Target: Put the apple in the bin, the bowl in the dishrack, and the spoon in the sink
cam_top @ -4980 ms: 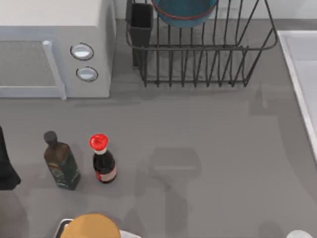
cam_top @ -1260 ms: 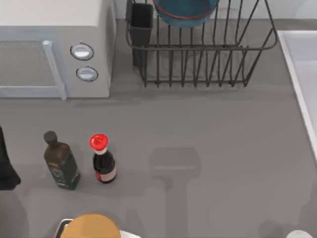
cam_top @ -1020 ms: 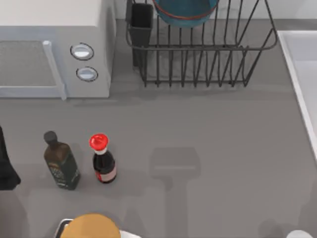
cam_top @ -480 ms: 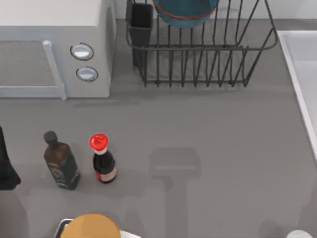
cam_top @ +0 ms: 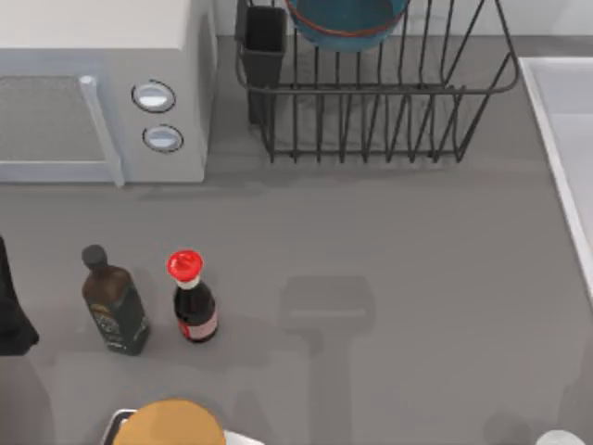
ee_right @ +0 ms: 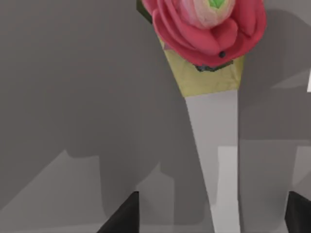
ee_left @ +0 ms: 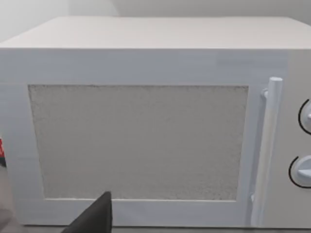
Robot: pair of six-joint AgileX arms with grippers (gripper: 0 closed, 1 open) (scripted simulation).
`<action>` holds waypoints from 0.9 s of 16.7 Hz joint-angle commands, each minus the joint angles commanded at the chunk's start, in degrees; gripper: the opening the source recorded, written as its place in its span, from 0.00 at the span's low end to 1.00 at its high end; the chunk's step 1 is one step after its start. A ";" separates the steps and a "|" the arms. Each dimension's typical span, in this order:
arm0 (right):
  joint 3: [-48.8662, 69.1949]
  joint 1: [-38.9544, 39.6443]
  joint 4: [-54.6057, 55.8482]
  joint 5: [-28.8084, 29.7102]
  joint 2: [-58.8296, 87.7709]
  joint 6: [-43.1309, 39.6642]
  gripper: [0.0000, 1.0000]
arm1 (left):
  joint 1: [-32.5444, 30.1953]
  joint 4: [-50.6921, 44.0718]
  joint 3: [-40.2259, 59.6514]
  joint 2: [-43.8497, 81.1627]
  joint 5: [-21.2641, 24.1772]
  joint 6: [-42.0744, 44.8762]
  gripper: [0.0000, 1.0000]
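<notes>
The blue-teal bowl rests inside the black wire dishrack at the table's back. The pale sink runs along the right edge. In the right wrist view the spoon lies on the grey table, with a white handle, a yellow neck and a pink rose-shaped end. My right gripper hovers over the handle, open, one dark fingertip on each side. My left arm is parked at the left edge, facing the microwave. The apple and the bin are out of view.
The microwave fills the back left. A dark oil bottle and a red-capped sauce bottle stand front left. A tan round thing sits at the front edge. A dark utensil cup hangs on the rack's corner.
Nothing on the table has moved. Only the arm's shadow in the middle of the table has straightened slightly since the oldest frame.
</notes>
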 joint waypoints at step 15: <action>18.14 -0.03 -31.98 -0.06 -13.84 1.93 0.00 | 0.00 0.00 0.00 0.00 0.00 0.00 1.00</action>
